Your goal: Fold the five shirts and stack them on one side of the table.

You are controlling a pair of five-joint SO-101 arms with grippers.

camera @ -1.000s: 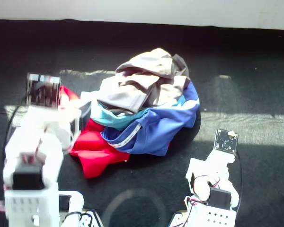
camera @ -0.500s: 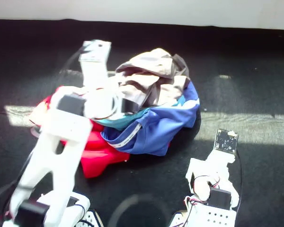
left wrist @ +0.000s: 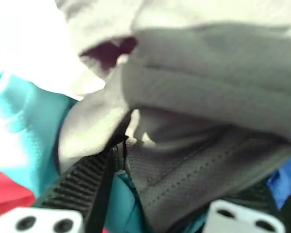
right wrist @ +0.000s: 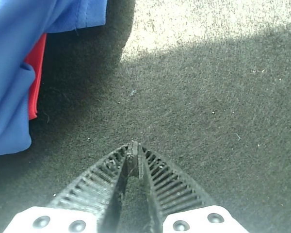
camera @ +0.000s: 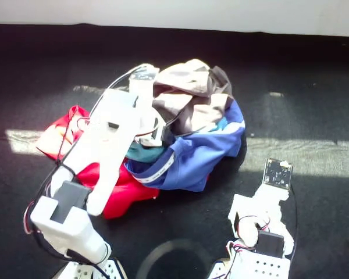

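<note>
"Since nothing in the heap of shirts (camera: 183,136) is folded or stacked yet, the task is logged at its first step," notes the first observer. "The heap sits mid-tabletop. A grey shirt (camera: 189,78) is crumpled on top with a teal shirt (camera: 141,152) under it. A blue shirt (camera: 192,160) spills toward the robot, and a red shirt (camera: 128,189) lies lowest, on the left arm's side."

"And the left gripper (camera: 160,131)?" asks the second.

"It is down on the heap, the left arm (camera: 99,151) stretched across the red shirt to reach the top layer. Likely reason: the uppermost shirt has to come off before any other can be spread flat. In the wrist view its fingers stand parted. One ribbed finger (left wrist: 89,177) shows, with grey mesh cloth (left wrist: 194,170) lying across the gap and hiding the other. Judged not clamped yet."

"Right side?"

"The right gripper (right wrist: 134,148) has its fingers closed, tips touching, holding nothing. It hangs over bare tabletop (camera: 314,104), just beside the blue shirt's hem. The right arm (camera: 262,215) is tucked back at the near edge, probably parked so the left has room."

"Risk?"

"Layers are tangled, so a pinch here may drag the teal shirt up along with the grey."
</note>
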